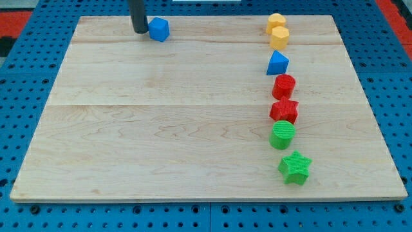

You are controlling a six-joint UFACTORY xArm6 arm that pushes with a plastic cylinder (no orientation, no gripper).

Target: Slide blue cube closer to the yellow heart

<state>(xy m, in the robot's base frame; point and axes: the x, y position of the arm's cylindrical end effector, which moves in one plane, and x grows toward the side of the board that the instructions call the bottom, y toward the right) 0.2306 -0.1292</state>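
Observation:
The blue cube (159, 29) sits near the view's top edge of the wooden board, left of centre. My tip (139, 30) is just to the cube's left, almost touching it. The yellow heart (277, 21) lies at the view's top right, far to the right of the cube. A yellow hexagonal block (279, 37) sits right below the heart.
A column of blocks runs down the view's right side: a blue triangular block (277, 63), a red cylinder (284, 86), a red star (284, 111), a green cylinder (282, 135) and a green star (295, 167). The wooden board (161, 129) lies on a blue pegboard.

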